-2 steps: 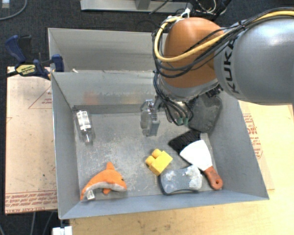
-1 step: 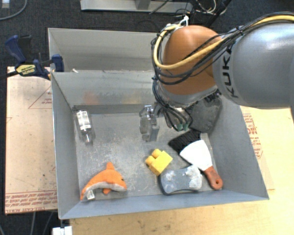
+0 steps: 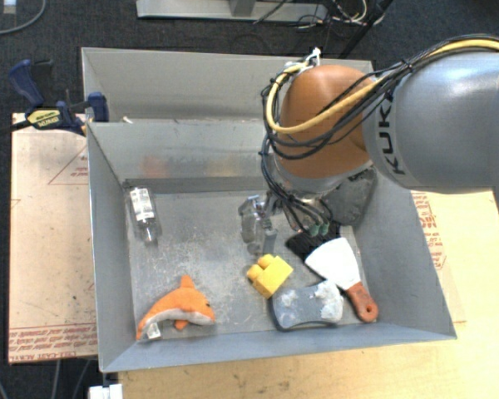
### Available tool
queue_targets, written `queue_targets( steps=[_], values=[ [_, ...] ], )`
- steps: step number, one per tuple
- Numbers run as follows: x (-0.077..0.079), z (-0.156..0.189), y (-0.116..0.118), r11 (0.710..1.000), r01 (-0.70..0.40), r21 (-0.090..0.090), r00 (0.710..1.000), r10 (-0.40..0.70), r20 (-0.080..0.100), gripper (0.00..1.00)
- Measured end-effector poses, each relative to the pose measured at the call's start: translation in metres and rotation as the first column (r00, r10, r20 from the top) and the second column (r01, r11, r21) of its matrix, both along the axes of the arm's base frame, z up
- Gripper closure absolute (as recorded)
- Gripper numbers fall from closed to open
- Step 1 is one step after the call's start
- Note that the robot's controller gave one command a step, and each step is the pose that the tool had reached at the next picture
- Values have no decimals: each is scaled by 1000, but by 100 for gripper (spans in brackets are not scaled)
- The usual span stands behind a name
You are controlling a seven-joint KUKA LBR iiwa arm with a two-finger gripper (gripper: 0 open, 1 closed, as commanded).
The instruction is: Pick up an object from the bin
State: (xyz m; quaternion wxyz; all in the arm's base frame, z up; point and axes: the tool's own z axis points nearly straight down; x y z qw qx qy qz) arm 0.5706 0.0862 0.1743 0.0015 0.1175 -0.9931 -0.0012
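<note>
The hand (image 3: 256,221) hangs low in the middle of the bin (image 3: 108,223); I cannot tell whether it is spread or pressed together. Just nearward of it lies a yellow block (image 3: 269,274), askew to the walls, its long axis running near-left to far-right. A scraper (image 3: 341,271) lies just to the block's right.

The bin (image 3: 108,223) is matt, scuffed grey metal, the orange toy (image 3: 179,308) plush cloth, the yellow block (image 3: 269,274) smooth plastic, the vial (image 3: 141,206) clear and glossy.
</note>
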Motion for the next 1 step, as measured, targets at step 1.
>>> queue_targets(
  steps=[1],
  values=[
    [10, -12, -13, 999, 40, 2, 999, -40, 15, 100]
  ],
)
